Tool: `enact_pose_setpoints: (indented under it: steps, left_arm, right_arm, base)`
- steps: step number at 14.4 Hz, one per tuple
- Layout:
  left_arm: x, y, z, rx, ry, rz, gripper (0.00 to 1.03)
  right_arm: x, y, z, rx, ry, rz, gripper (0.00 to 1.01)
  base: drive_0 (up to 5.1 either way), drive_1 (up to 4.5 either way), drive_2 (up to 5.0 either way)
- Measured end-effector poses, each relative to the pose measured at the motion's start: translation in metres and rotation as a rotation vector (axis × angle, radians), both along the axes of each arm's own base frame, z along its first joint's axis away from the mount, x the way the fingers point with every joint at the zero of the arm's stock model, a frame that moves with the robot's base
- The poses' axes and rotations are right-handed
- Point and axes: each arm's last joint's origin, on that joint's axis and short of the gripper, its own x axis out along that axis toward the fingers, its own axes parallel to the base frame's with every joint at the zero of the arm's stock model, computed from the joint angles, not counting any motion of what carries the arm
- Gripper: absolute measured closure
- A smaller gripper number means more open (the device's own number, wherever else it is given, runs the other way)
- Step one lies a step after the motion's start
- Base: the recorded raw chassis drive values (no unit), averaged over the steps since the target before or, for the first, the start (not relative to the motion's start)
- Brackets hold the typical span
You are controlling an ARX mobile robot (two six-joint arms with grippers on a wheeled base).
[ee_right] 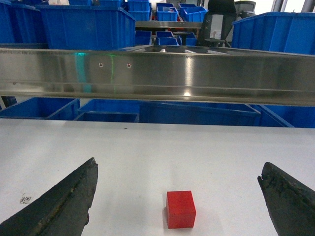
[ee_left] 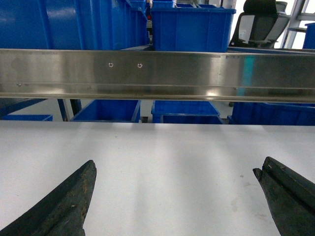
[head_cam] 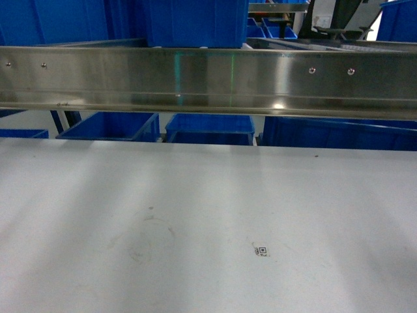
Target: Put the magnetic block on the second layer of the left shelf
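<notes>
Now magnetic block (ee_right: 180, 209) upright on tabletop (ee_right: 147, 152), flat face forward; both claws spread, empty.

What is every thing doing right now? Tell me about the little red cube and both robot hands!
magnetic block: sitting upright on the white table, loose, nothing touching it.
right hand: open wide, empty, fingers either side of the block but apart from it.
left hand: open wide, empty, over bare table.
table: flat, with a small printed marker on it.
steel beam: level, fixed across above the table's far edge.
blue crates: standing behind the beam.
</notes>
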Motion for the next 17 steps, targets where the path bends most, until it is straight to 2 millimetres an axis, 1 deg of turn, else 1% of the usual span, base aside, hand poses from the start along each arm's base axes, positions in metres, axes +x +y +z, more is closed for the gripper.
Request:
enact_pose_setpoints:
  steps: [16, 17]
  left_arm:
    - [0.0000, 0.0000, 0.0000, 0.000, 0.000, 0.000, 0.05]
    - [0.0000, 0.0000, 0.0000, 0.000, 0.000, 0.000, 0.05]
  right_arm:
    - [0.0000, 0.0000, 0.0000, 0.000, 0.000, 0.000, 0.03]
    - [0.0000, 0.0006, -0.0018, 0.010, 0.021, -0.004, 0.03]
  base:
    - [0.0, 0.00, 0.0]
    - [0.0, 0.00, 0.0]
